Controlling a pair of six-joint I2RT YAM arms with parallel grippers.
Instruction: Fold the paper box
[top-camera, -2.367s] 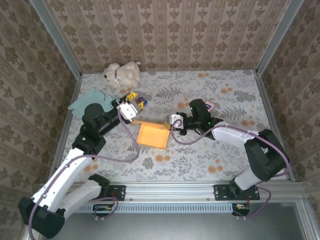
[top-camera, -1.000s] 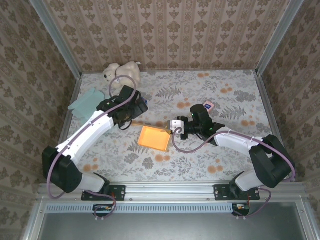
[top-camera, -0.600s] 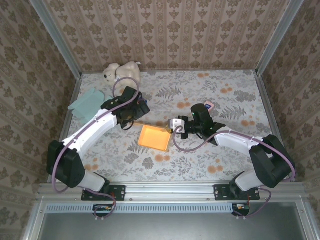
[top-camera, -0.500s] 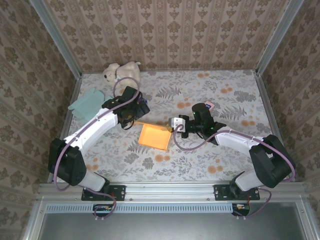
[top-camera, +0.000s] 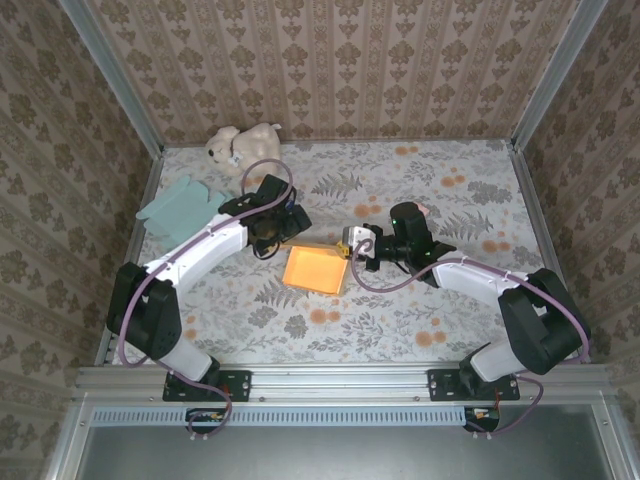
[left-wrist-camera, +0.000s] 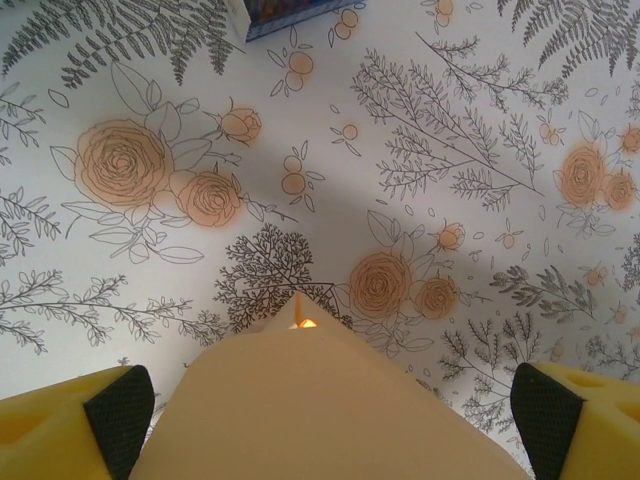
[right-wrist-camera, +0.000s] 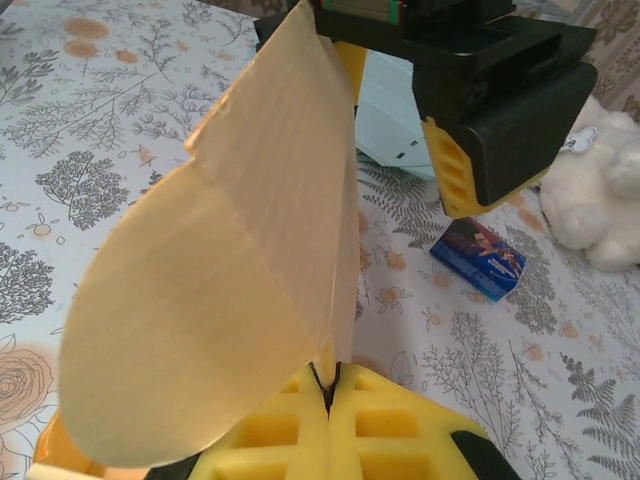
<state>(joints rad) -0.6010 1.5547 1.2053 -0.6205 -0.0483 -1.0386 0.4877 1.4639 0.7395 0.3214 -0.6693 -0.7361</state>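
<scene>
I read the box (top-camera: 315, 268) near the centre of the table (top-camera: 450, 330), open side up. My right gripper (right-wrist-camera: 330, 385) is clenched on a raised flap at the box's right-rear corner, with the paper pinched between the yellow fingers. My left gripper (left-wrist-camera: 332, 415) is released at the box's left-rear side. Its fingers stand wide apart with a box wall between them, and neither pad touches it. A blue packet (right-wrist-camera: 478, 258) lies just behind that gripper. A plush toy (top-camera: 243, 147) occupies the rear-left corner, and a teal cloth (top-camera: 178, 203) lies by the left edge.
</scene>
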